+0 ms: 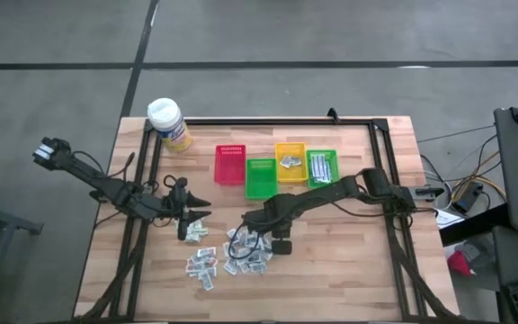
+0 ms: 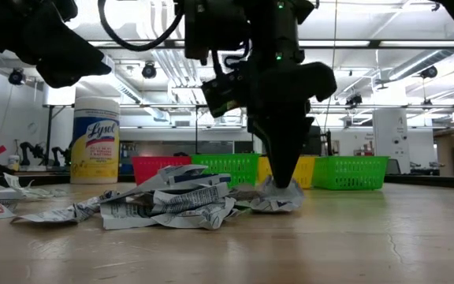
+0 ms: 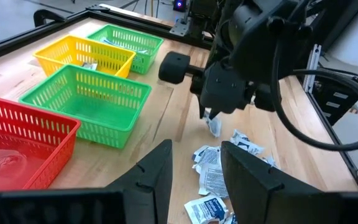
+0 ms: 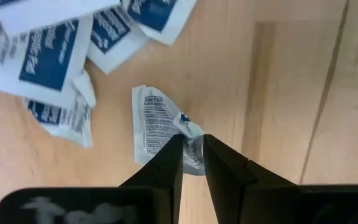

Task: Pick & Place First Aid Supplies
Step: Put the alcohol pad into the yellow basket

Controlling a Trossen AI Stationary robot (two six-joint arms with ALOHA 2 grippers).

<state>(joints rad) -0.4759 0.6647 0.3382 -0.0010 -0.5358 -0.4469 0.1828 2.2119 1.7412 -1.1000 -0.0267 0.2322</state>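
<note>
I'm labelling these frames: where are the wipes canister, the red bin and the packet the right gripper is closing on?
Wipes canister (image 1: 168,123), high view, on its white lid.
Red bin (image 1: 229,165), high view, on its floor.
Packet (image 4: 157,127), right wrist view, on its printed face above the gripper.

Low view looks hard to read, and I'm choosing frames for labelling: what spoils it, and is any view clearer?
Low view: bright ceiling lights backlight the right tool, leaving it a black silhouette over a packet. Right wrist view: evenly lit, that packet's print is visible, though neighbouring packets look soft.
</note>
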